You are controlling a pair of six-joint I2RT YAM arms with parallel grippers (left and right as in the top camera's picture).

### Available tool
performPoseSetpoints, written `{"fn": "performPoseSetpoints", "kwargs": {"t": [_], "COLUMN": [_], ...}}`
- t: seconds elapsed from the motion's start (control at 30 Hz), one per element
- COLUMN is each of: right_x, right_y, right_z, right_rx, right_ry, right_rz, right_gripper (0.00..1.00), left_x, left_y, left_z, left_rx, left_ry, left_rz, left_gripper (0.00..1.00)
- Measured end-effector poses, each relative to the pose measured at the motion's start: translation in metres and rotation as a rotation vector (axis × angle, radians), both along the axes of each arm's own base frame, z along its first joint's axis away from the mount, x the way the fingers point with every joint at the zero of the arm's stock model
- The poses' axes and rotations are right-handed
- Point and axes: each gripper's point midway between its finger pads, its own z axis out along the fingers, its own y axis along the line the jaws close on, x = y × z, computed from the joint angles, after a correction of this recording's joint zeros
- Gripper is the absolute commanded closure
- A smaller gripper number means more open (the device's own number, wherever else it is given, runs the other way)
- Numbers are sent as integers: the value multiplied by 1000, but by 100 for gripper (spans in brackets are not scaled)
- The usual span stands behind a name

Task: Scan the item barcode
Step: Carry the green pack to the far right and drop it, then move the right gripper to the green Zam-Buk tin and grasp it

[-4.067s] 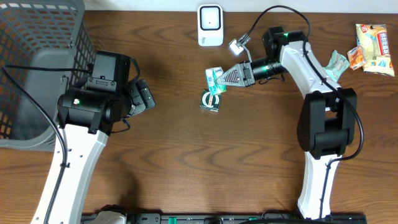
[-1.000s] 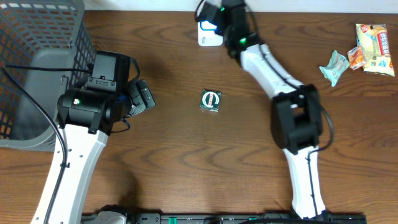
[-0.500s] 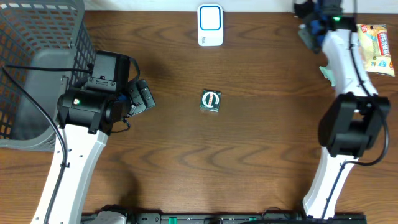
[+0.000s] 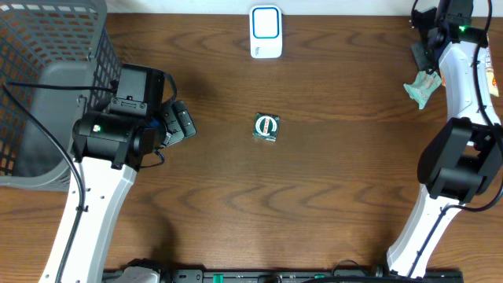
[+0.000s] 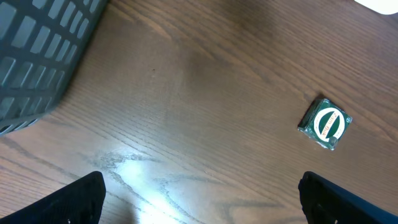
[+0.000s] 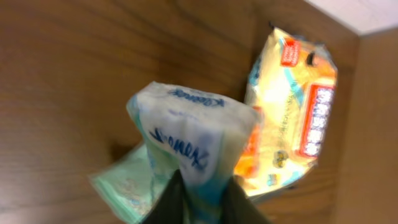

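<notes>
A white and blue Kleenex tissue pack (image 6: 189,140) is pinched at its lower end between the dark fingers (image 6: 166,202) of my right gripper (image 6: 202,202). That gripper (image 4: 425,53) hangs at the table's far right corner, above a teal packet (image 4: 420,85); the held pack is hard to make out in the overhead view. The white barcode scanner (image 4: 266,31) stands at the back edge, middle. My left gripper (image 4: 179,124) is open over bare wood, its fingertips (image 5: 74,198) wide apart with nothing between them.
A small green square packet (image 4: 267,126) (image 5: 324,123) lies mid-table. A grey mesh basket (image 4: 47,86) (image 5: 37,56) fills the left side. A yellow snack bag (image 6: 292,102) and the teal packet (image 6: 127,183) lie under the right gripper.
The right arm swung from the scanner at the back middle to the far right corner, carrying the tissue pack. The left arm stayed still.
</notes>
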Motion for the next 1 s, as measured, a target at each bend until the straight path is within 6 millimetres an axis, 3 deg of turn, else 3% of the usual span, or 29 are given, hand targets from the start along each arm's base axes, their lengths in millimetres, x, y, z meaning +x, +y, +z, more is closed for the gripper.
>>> {"fn": "performPoseSetpoints", "kwargs": {"t": [0.1, 0.13, 0.17, 0.27, 0.33, 0.43, 0.5, 0.57, 0.6, 0.7, 0.8, 1.0], "right_x": [-10, -13, -16, -18, -17, -14, -15, -16, -18, -34, -51, -68], "right_y": [-14, -18, -21, -23, -13, 17, 61, 86, 109, 171, 220, 287], "right_z": [-4, -5, -6, -10, -14, -20, -23, -22, -19, -5, 10, 17], "right_rx": [-19, -13, -2, 44, 114, 256, 443, 550, 643, 902, 1088, 1172], "right_ry": [23, 25, 24, 20, 15, 20, 34, 40, 48, 99, 157, 234], "right_rz": [-60, -80, -104, -121, -94, -22, 75, 133, 180, 294, 373, 494], "right_gripper": [50, 33, 1, 1, 1, 1, 1, 1, 1, 1, 1, 1], "left_x": [0, 0, 0, 0, 0, 0, 0, 0, 0, 0, 0, 0], "left_y": [0, 0, 0, 0, 0, 0, 0, 0, 0, 0, 0, 0], "left_z": [0, 0, 0, 0, 0, 0, 0, 0, 0, 0, 0, 0], "left_rx": [0, 0, 0, 0, 0, 0, 0, 0, 0, 0, 0, 0], "left_ry": [0, 0, 0, 0, 0, 0, 0, 0, 0, 0, 0, 0], "left_rz": [0, 0, 0, 0, 0, 0, 0, 0, 0, 0, 0, 0], "left_gripper": [2, 2, 2, 2, 2, 2, 2, 2, 3, 2, 2, 2]}}
